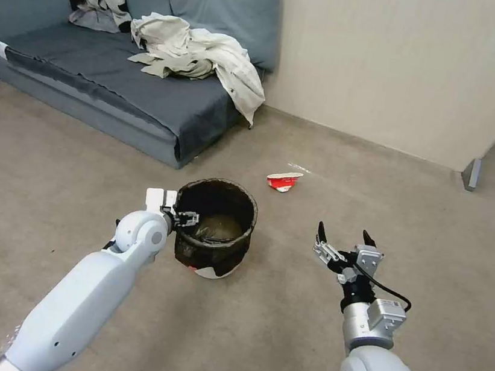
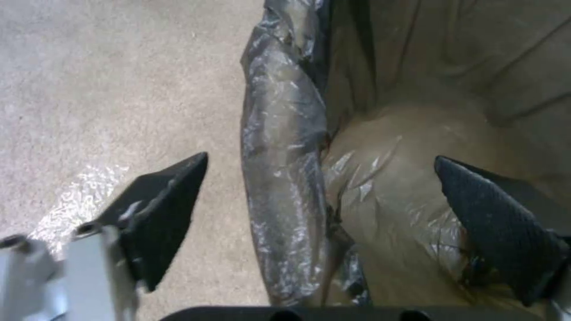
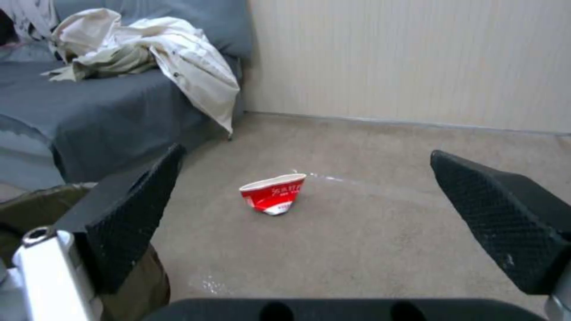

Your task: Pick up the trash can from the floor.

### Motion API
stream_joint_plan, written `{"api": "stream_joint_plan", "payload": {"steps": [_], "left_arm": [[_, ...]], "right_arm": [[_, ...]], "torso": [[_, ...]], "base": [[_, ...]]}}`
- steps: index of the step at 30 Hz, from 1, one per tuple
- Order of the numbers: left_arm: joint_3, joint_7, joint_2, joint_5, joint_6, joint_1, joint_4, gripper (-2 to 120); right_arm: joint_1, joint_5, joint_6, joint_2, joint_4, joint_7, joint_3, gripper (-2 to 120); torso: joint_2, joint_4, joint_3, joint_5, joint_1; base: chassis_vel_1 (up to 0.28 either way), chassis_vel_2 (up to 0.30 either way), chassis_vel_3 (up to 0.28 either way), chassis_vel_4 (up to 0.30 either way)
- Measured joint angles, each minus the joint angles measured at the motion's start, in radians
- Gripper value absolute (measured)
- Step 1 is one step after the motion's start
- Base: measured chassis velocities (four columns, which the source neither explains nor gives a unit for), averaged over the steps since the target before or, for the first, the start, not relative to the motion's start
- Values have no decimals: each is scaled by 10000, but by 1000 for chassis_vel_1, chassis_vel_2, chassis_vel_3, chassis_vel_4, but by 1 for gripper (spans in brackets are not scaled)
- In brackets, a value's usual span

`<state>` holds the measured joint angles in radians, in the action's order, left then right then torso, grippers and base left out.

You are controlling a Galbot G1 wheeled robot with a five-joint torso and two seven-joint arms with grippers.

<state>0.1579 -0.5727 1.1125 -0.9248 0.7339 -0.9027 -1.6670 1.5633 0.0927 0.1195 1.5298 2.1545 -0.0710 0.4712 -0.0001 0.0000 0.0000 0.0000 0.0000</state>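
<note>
here the left gripper (image 2: 321, 214) hangs spread wide over the near edge of the trash can (image 1: 215, 227), which stands upright on the floor (image 1: 278, 323). one finger (image 2: 163, 214) sits outside the wall above bare carpet, the other finger (image 2: 499, 223) inside above the bag-lined hollow, and the bag-wrapped rim (image 2: 285, 169) runs straight between them, touching neither. that rim crosses the gap squarely, so a pinch on the wall looks lined up, in my judgement. the right gripper (image 1: 347, 238) is also spread, holding nothing, well to the can's right side and aimed past it toward a crushed red cup (image 3: 274, 194). the left arm is plainly the nearer one.
</note>
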Motion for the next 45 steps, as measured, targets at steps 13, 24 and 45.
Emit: {"api": "stream_joint_plan", "payload": {"steps": [13, 24, 45], "left_arm": [[-79, -62, -5, 23, -5, 93, -7, 46], [-128, -229, 26, 25, -33, 148, 49, 7], [1334, 1322, -1485, 1194, -3027, -2406, -3154, 3]], "right_arm": [[-18, 2, 13, 18, 0, 0, -6, 100], [-43, 26, 37, -13, 0, -1, 18, 100], [-156, 65, 68, -48, 18, -98, 103, 100]], "torso": [[0, 0, 0, 0, 0], [0, 1, 0, 0, 0], [1, -1, -1, 0, 0]], "base": [[0, 0, 0, 0], [0, 0, 0, 0], [0, 0, 0, 0]]}}
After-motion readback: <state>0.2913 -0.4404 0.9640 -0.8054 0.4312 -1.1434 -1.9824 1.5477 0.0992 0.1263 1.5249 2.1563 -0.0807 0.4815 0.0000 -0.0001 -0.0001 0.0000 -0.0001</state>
